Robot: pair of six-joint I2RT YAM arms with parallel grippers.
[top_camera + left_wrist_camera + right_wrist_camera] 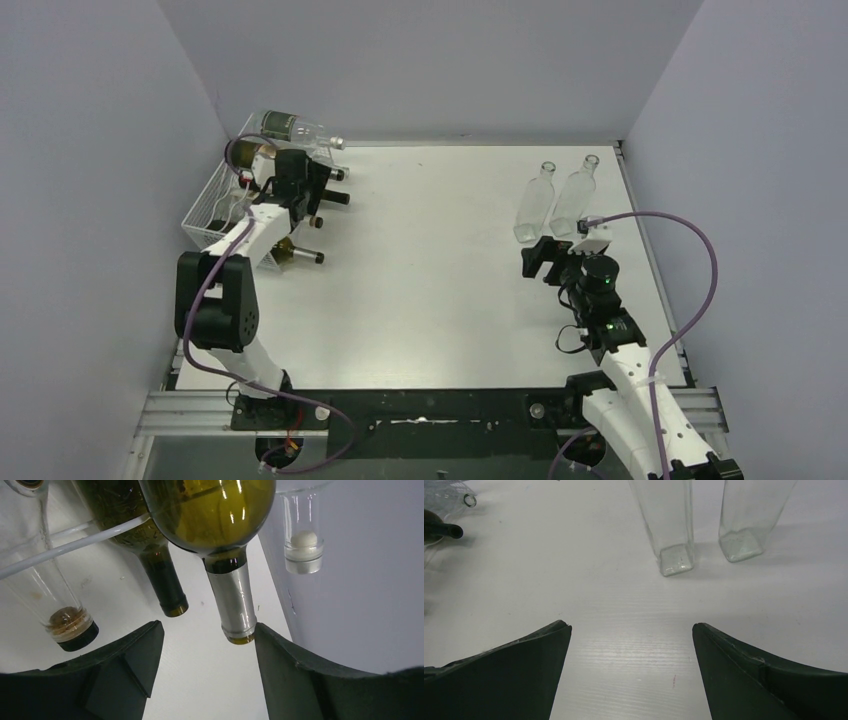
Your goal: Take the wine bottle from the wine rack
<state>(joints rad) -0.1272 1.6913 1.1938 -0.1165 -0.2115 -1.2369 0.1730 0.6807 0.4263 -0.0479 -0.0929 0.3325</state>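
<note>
- Left fingers (131,661) stood spread, clamped on nothing. The foil-wrapped neck of the olive-green wine bottle (220,515) hung in the gap, its mouth close to the right-hand finger; contact could not be judged.
- The wine bottle lay in the wine rack (212,205), neck pointing out over the tabletop (430,270), with a white rail of the rack crossing in front of its neighbours.
- Beside it on the left lay a darker bottle (165,587) with a dark neck, then a clear bottle (60,605) with a cork and a dark lip.
- On the right, against the wall, was a clear neck with a white stopper (302,550).
- The rack sat in the far left corner of the tabletop, with one clear bottle lying across its top.
- Right fingers (514,677) were fully spread and empty above bare tabletop on the right side, well apart from the rack.
- Just ahead of them, two clear square-based bottles (669,525) (751,520) stood side by side.
</note>
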